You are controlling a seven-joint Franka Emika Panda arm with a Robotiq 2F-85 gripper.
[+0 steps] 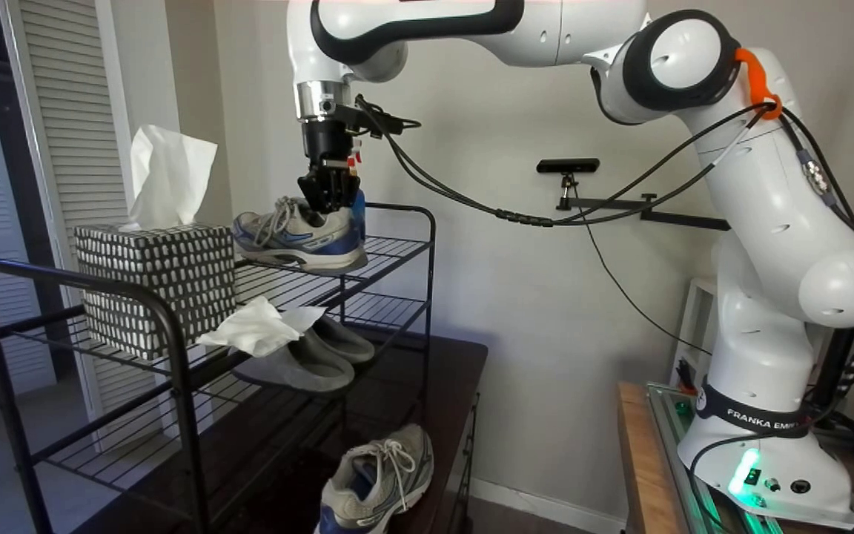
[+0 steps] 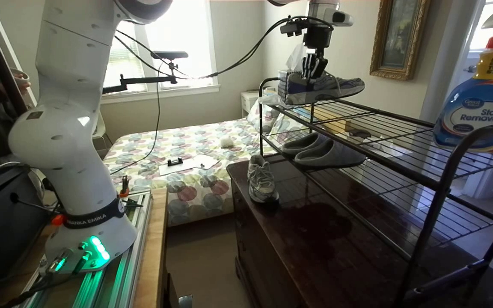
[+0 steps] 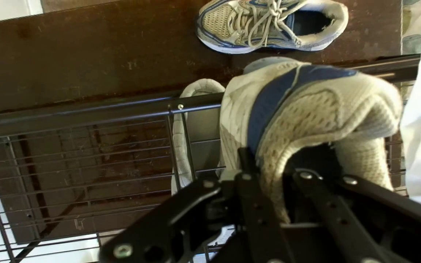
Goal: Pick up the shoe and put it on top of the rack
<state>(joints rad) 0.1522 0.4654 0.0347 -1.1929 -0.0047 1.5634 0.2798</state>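
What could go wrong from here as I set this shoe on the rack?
The pincer holds the shoe by only one side of its collar, so the shoe may twist or slip. In the wrist view, the heel covers part of the front rail of the rack; releasing there could leave it overhanging and prone to tip. A loose tissue shows close beside the heel in that view, and might snag or get trapped underneath.

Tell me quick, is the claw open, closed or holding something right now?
Claw: closed, holding a shoe by the edge of its foot opening.
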